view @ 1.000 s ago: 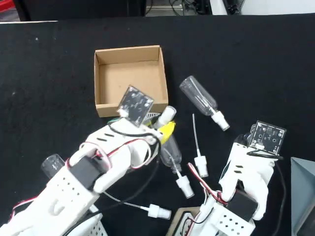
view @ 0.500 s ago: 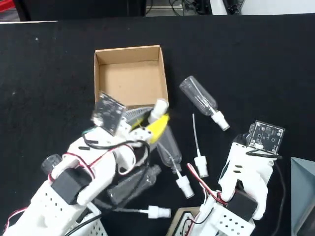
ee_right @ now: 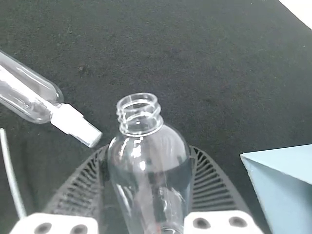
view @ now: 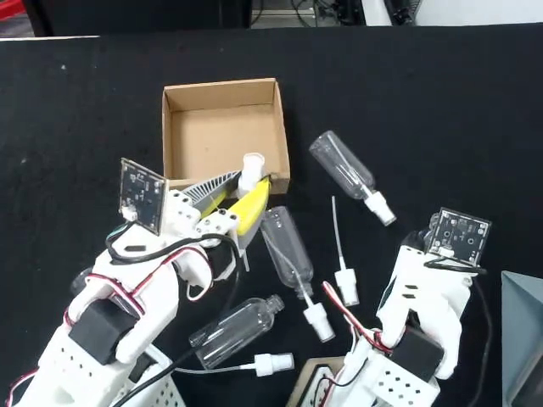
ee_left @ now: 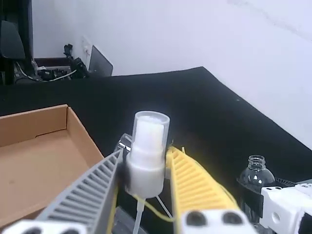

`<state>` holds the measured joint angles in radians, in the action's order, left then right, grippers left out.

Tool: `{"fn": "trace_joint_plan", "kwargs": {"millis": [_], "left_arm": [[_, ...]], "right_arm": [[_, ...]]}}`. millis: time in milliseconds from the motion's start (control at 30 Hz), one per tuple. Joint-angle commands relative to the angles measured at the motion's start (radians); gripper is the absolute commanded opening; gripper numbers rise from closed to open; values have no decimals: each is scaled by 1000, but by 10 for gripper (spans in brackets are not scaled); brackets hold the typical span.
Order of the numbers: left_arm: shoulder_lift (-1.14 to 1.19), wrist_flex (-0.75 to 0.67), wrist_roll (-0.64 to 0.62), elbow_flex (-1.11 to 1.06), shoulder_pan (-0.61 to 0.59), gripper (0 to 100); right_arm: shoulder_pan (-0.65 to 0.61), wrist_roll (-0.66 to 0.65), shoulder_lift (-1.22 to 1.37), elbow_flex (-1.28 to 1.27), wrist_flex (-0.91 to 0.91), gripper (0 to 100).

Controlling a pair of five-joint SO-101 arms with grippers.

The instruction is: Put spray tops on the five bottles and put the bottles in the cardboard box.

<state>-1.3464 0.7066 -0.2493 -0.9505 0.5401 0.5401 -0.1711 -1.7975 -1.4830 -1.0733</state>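
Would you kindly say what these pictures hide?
Right wrist view: base of the uncapped clear plastic bottle, cut by the edge.
Left wrist view: tube end of the white spray top, cut by the edge.
High view: near wall of the brown cardboard box, partly behind the left pincer.

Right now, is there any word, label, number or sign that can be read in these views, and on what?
No text can be read.
The cardboard box has plain walls; the bottle in the right gripper and the spray top in the left gripper carry no label.
Any print on the dark wrist board in the high view is too small to read.
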Motion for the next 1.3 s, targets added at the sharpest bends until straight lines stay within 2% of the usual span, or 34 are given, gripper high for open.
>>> {"fn": "trace_joint_plan", "kwargs": {"millis": [0,367,600,800,933,1067,1267], "left_arm": [[-25,-18,-8,4,-7,97],[-25,-21,-147,15,-154,98],[-25,-21,-155,8,-170,94],[-25,-21,-157,5,-170,90],[-25,-32,-157,7,-168,28],[-25,-135,-157,-50,-168,27],[-25,-402,-157,-206,-170,28]], "right_arm": [[-74,29,-96,39,26,68],[-198,28,-96,39,121,68],[-264,26,-96,39,143,68],[-319,26,-96,25,261,68],[-364,26,-97,25,292,68],[-408,26,-97,25,336,68],[-480,26,-97,24,413,66]]}}
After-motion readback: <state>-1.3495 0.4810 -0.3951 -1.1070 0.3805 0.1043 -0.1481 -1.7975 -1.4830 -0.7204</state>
